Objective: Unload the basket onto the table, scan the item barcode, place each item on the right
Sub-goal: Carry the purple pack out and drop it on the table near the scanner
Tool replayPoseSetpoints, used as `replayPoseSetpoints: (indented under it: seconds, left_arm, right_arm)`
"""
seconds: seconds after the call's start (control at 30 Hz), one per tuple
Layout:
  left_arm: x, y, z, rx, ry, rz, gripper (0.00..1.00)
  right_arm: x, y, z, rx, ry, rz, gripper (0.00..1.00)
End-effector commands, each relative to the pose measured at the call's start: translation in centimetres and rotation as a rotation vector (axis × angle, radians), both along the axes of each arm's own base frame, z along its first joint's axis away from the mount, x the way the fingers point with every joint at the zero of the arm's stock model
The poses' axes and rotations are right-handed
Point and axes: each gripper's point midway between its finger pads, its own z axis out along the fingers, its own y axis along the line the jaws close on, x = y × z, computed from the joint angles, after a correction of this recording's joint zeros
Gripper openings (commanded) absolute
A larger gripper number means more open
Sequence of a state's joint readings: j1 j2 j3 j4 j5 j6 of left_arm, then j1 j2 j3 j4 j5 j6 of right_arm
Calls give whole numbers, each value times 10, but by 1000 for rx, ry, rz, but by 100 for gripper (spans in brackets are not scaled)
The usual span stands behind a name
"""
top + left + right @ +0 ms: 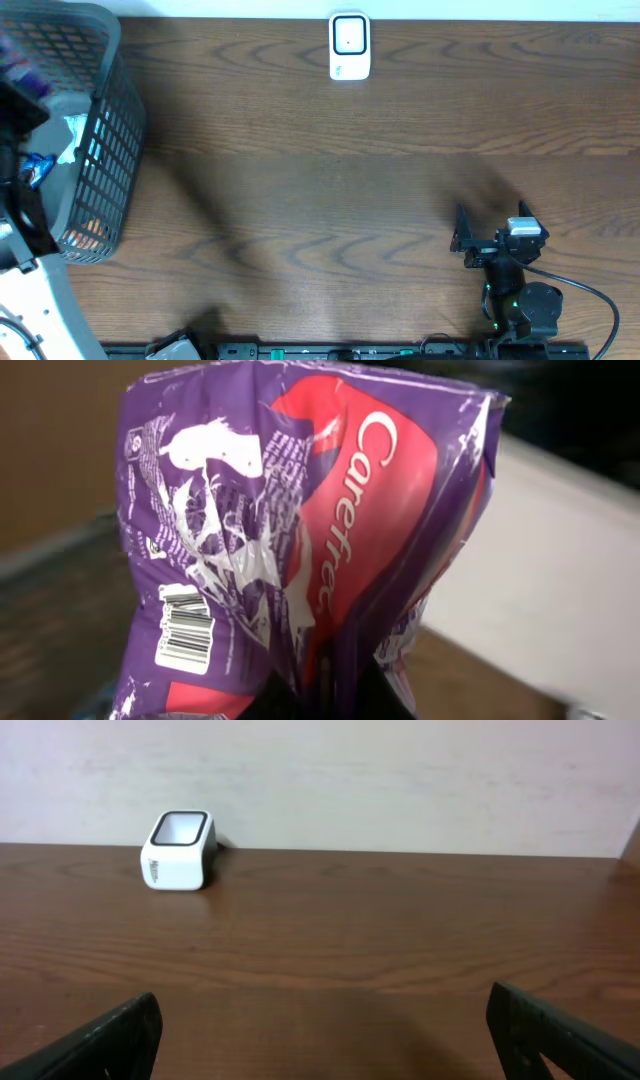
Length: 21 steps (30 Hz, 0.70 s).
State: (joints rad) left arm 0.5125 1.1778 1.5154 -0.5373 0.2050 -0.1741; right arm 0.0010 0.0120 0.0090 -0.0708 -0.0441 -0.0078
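The left gripper (318,698) is clamped on the bottom of a crumpled purple packet (300,520), and the wrapper bunches where it is pinched. The barcode (185,625) sits low on the packet's left side, facing the wrist camera. From overhead the packet is a purple blur above the far corner of the basket (100,130). The scanner (349,46) stands well right of the basket, at the far edge of the table (300,200). The right gripper (330,1045) is far right of the basket, its fingers spread wide and holding nothing.

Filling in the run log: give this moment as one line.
left gripper: shut on purple Carefree pack, barcode visible | right gripper: open, empty | scanner: at far edge, not reached
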Motion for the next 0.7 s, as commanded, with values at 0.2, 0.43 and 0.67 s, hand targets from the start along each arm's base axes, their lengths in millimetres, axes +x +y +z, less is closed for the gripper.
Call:
replayPoseSetpoints:
  seconds: [0.2,0.43,0.67]
  left_arm:
    - [35,-247,24,-180,-108,-830,7]
    - [67,-332,-112,-146,327,-805,7]
    - [87,-409,-245,-103,594,-725,8]
  right_arm:
    - [0,-5,-1,13,1,-22,99]
    - [0,-5,-1,13,1,-22,99]
    - [0,-5,-1,13,1,-22,99]
